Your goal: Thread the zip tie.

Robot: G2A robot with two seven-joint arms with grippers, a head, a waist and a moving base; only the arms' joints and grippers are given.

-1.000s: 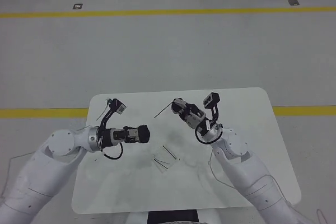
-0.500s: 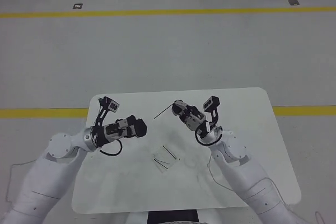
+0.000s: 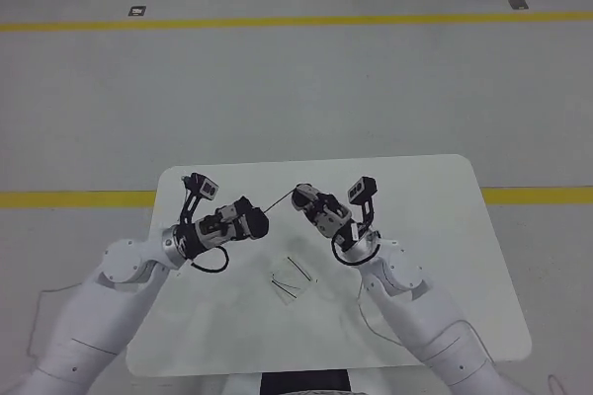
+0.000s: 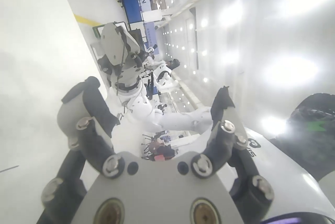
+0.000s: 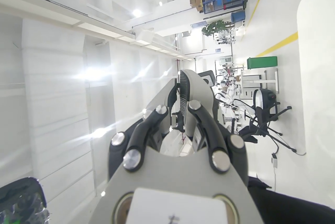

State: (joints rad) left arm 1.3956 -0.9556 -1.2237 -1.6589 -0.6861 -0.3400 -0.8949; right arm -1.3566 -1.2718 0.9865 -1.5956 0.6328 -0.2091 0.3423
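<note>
A thin black zip tie (image 3: 280,200) sticks out of my right gripper (image 3: 299,197), which is shut on one end of it above the white table (image 3: 425,197). The tie's free end points at my left gripper (image 3: 257,219), a short way off. In the left wrist view my left gripper (image 4: 155,90) stands open with nothing between its fingers. The right gripper (image 4: 119,52) faces it there, the zip tie (image 4: 121,65) showing as a dark line along it. In the right wrist view my right gripper (image 5: 182,84) has its pads pressed together.
A few spare zip ties (image 3: 292,275) lie on the table nearer the front, below both grippers. Bare table surface stretches to the right and front. A yellow floor line (image 3: 59,198) runs behind the table.
My left gripper has swung up and toward the right gripper. The right gripper has shifted left with the zip tie, so the gap between them has narrowed.
</note>
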